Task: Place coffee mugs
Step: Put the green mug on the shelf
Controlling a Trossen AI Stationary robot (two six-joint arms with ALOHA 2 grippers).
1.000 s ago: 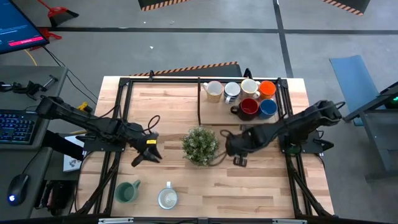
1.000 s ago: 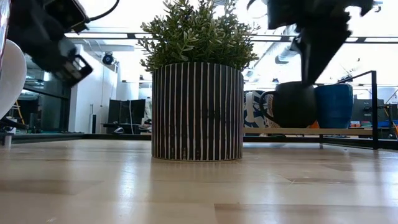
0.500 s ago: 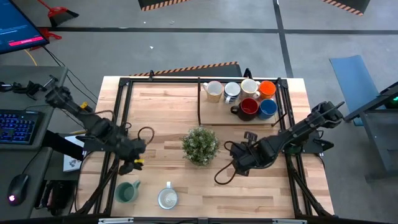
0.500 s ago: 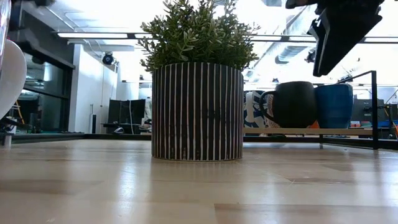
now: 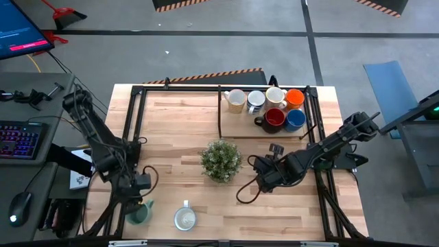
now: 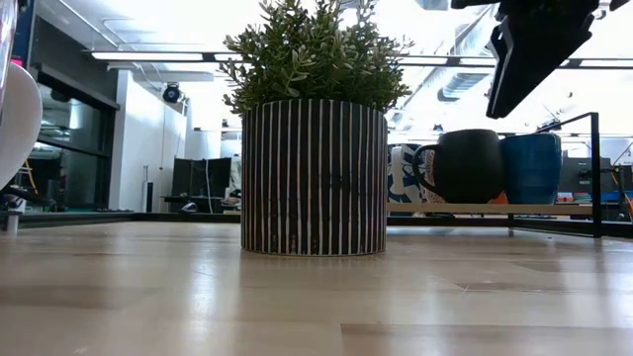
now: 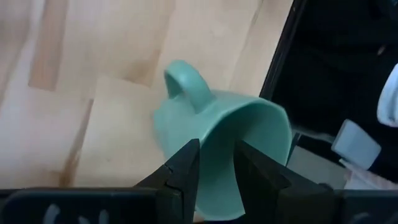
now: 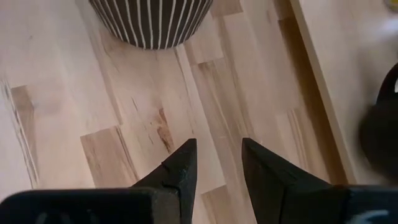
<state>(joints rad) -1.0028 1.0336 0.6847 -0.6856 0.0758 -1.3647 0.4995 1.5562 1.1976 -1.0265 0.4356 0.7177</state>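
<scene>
The green mug (image 5: 140, 212) stands near the table's near-left corner, and a white mug (image 5: 184, 218) stands to its right. Six more mugs sit on the tray (image 5: 233, 125) at the far right: cream (image 5: 235, 99), two pale (image 5: 256, 101) (image 5: 276, 95), orange (image 5: 295, 97), red (image 5: 274, 119) and blue (image 5: 295, 119). My left gripper (image 7: 216, 163) hovers open just over the green mug (image 7: 224, 146), its handle (image 7: 186, 84) pointing away from the fingers. My right gripper (image 5: 264, 180) hangs open over bare wood (image 8: 216, 158) right of the plant, high in the low view (image 6: 534, 49).
A spiky potted plant in a striped pot (image 5: 221, 160) stands mid-table, close to the left of my right gripper. A black frame rail (image 5: 130, 137) runs along the table's left side beside my left arm. Bare wood (image 5: 178, 116) lies left of the tray.
My left gripper has swung from beside the plant toward the table's near-left corner and now hangs over the green mug. My right gripper shifted only slightly, then held still. No mug has moved.
</scene>
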